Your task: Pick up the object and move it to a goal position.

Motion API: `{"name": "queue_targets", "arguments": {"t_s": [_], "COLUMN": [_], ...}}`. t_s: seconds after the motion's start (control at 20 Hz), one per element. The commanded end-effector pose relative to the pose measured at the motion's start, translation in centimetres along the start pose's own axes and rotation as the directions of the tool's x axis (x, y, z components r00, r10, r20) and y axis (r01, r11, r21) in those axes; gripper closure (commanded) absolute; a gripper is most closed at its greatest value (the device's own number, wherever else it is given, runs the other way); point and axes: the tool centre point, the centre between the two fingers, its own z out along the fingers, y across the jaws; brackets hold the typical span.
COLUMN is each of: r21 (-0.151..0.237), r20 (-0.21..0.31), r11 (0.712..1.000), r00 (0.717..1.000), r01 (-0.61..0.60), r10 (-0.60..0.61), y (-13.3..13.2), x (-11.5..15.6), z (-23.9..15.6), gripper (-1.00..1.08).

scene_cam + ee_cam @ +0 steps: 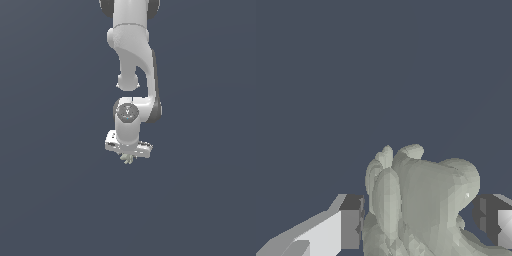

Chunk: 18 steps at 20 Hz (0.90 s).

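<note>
A plain, flat dark blue-grey backdrop (45, 200) on every side

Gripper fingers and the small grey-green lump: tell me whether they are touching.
Touching, it appears. In the wrist view the lump fills the space between the fingers, with the dark pads against its sides. The exterior view shows it poking out under the gripper.

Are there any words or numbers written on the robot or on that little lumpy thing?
None: no words, numbers or labels can be read in either view.
The arm is plain white; a small mark on its round joint cap is too blurred to read.
The object between the fingers is plain pale grey-green.
</note>
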Motion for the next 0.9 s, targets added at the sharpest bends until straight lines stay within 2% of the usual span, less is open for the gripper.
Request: {"name": "queue_targets", "arguments": {"t_s": [0.0,0.45,0.85], "r21": [0.000,0.000,0.000], "r20": [0.000,0.000,0.000], "r11": [1.000,1.000,1.000], "r00": [1.000,1.000,1.000], "r01": [0.000,0.000,0.000], "r10": [0.000,0.000,0.000], "y": [0.0,-0.4,-2.3], "x": [0.0,-0.6,-3.1], "z": [0.1,-0.6,-3.5], "gripper": [1.08,1.08,1.08]}}
